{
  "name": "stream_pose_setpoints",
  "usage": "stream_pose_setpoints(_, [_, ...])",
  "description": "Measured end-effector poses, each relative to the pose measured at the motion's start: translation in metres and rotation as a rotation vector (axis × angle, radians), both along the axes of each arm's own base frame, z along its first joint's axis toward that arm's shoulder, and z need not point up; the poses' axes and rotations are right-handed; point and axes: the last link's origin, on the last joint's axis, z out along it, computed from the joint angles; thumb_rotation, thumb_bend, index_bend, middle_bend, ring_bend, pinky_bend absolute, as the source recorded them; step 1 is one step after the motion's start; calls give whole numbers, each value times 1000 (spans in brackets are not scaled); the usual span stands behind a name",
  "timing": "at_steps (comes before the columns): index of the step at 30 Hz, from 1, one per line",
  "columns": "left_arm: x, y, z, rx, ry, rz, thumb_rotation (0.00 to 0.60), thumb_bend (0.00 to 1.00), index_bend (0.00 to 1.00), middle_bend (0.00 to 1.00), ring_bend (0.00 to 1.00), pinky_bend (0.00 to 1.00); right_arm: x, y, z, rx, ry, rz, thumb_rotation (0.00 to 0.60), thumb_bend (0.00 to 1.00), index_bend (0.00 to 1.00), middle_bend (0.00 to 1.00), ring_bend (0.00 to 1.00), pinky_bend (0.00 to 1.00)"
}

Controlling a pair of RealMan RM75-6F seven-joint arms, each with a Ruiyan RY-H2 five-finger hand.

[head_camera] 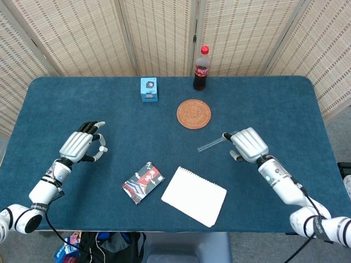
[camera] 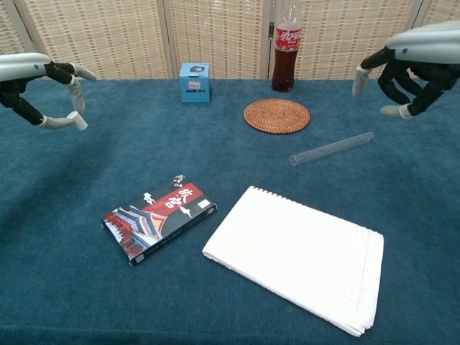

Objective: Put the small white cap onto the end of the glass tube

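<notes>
Glass tube (head_camera: 218, 141), clear and slender, lies flat on the blue cloth-covered counter (head_camera: 274, 104), directly beneath the right hand (head_camera: 248, 145). In the chest view the right hand (camera: 406, 65) hovers above the tube's (camera: 331, 149) far end, clear of it, fingers spread and curved, holding nothing. The left hand (head_camera: 82, 145) hangs well away from the tube, above the counter, with thumb and fingers apart; the small white cap is visible between them.

Step in hand, as judged: approach and grasp of the tube by the right hand.

Procedure:
1. Lower the right hand straight down over the tube's near-hand end.
2. Close thumb and fingers across the tube's width, not along it, since the round glass will likely roll on the cloth.
3. Apply light, even pressure; glass is slippery and brittle.
4. Leave the open end, which points away from the right hand toward the dark red-and-black box, free for the cap.
</notes>
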Motion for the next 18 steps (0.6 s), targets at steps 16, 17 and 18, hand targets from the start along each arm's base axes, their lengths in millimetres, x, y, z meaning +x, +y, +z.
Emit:
stream_pose_setpoints(16, [-3,-3,-2,-11,21,7,600,423,516,52,0,0,-2,-54,-63,24,148,-16,600,297,412,1000,1000,1000])
stream_pose_setpoints(17, [-3,-3,-2,-12,21,8,600,423,515,52,0,0,-2,-57,-67,25,156,-17,600,297,413,1000,1000,1000])
stream_pose_setpoints(18, [-4,-3,-2,-11,21,9,600,423,515,52,0,0,-3,-59,-70,26,161,-17,600,297,415,1000,1000,1000])
